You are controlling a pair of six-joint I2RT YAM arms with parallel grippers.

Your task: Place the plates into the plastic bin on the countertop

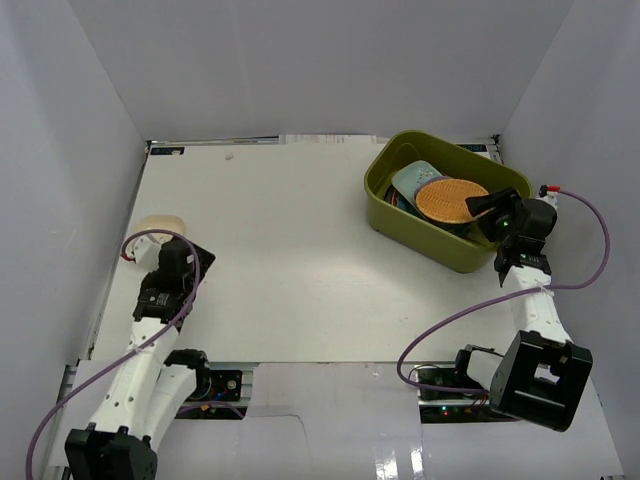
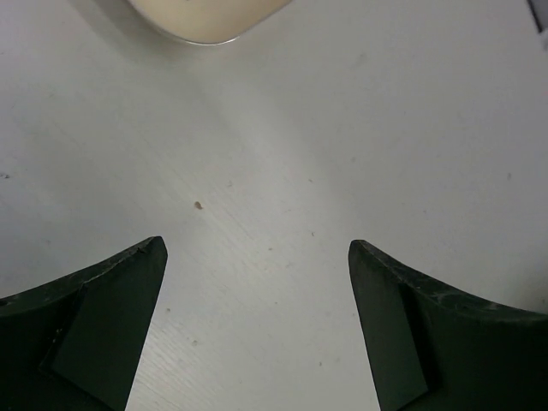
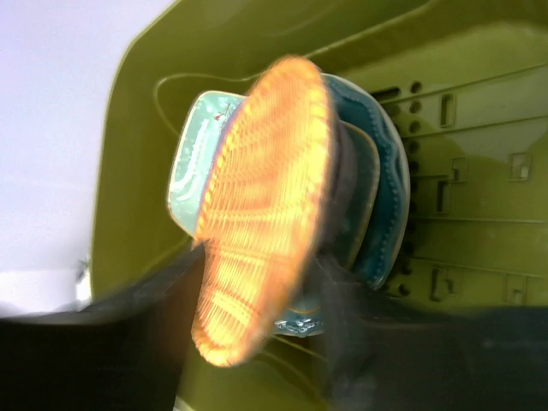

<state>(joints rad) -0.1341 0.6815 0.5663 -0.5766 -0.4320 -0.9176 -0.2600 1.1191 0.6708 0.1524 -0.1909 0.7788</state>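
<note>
Top view: high, from the near edge, tilted down over the whole countertop; distant.
Left wrist view: looks slantwise down past the left gripper, very near the surface.
Right wrist view: close, facing into the plastic bin; orange plate blurred, mid-frame.
Shared: top and right wrist, plastic bin and orange plate; top and left wrist, cream plate edge.

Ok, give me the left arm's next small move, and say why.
Probably ease the left gripper forward toward the cream plate. Its jaws stand wide open over bare countertop with nothing between them. The plate's rim lies just ahead, not yet between them. It is the only plate seen outside the plastic bin.
</note>
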